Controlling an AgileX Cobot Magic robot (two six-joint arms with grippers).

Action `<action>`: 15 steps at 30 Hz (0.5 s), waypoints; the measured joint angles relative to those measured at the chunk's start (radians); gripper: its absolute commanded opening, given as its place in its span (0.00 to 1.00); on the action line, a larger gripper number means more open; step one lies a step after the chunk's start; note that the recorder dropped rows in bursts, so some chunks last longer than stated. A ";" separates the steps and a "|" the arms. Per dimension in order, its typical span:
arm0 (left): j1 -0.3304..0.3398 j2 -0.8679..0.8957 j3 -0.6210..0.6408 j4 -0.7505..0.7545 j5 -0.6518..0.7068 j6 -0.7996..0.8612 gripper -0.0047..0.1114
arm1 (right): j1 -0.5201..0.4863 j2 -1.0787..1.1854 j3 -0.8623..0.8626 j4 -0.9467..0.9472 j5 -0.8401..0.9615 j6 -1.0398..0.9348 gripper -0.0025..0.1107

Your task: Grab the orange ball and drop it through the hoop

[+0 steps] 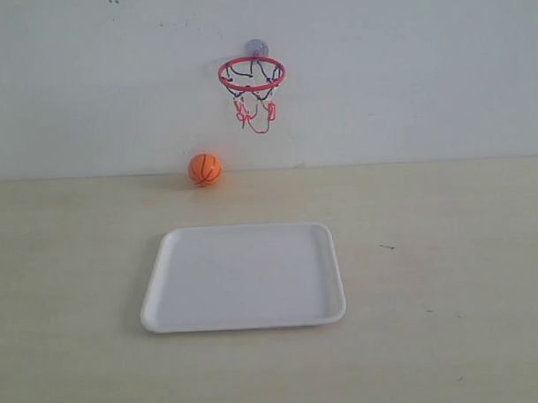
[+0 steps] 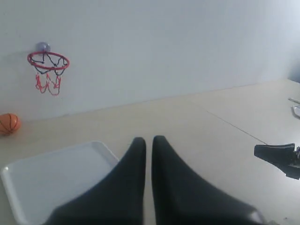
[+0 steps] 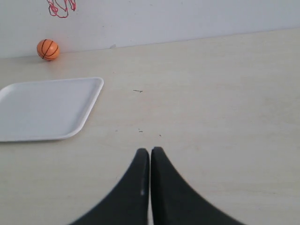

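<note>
The orange ball (image 1: 204, 168) rests on the table against the back wall, below and left of the hoop (image 1: 251, 75), whose red ring and string net hang from a suction cup on the wall. The ball (image 2: 9, 123) and hoop (image 2: 48, 61) also show in the left wrist view; the right wrist view holds the ball (image 3: 48, 49) and only the net's lower strings (image 3: 60, 8). My left gripper (image 2: 148, 139) is shut and empty high above the table. My right gripper (image 3: 150, 150) is shut and empty over bare table. Neither gripper appears in the exterior view.
A white tray (image 1: 245, 319) lies flat mid-table, in front of the ball; its rim (image 2: 93, 145) and edge (image 3: 84, 119) show in the wrist views. A dark gripper-like part (image 2: 277, 155) sits at the left wrist view's edge. The white wall closes off the back.
</note>
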 measured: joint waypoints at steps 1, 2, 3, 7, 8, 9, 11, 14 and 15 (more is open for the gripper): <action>0.000 -0.018 0.000 0.005 -0.005 0.012 0.08 | 0.000 0.000 0.000 0.000 0.000 0.000 0.02; 0.000 -0.052 0.002 0.027 -0.022 0.056 0.08 | 0.000 0.000 0.000 0.000 0.000 0.000 0.02; -0.002 -0.060 0.004 0.045 -0.034 0.105 0.08 | 0.000 0.000 0.000 0.000 0.000 0.000 0.02; -0.006 -0.061 0.083 0.095 -0.218 0.362 0.08 | 0.000 0.000 0.000 0.000 0.000 0.000 0.02; -0.006 -0.062 0.131 0.105 -0.306 0.387 0.08 | 0.000 0.000 0.000 0.000 0.000 0.000 0.02; -0.006 -0.062 0.198 0.112 -0.410 0.395 0.08 | 0.000 0.000 0.000 0.000 0.000 0.000 0.02; -0.006 -0.064 0.283 0.114 -0.553 0.388 0.08 | 0.000 0.000 0.000 0.000 0.000 0.000 0.02; -0.006 -0.064 0.409 0.112 -0.772 0.344 0.08 | 0.000 0.000 0.000 0.000 0.000 0.000 0.02; -0.006 -0.064 0.446 0.109 -0.832 0.331 0.08 | 0.000 0.000 0.000 0.000 0.000 0.000 0.02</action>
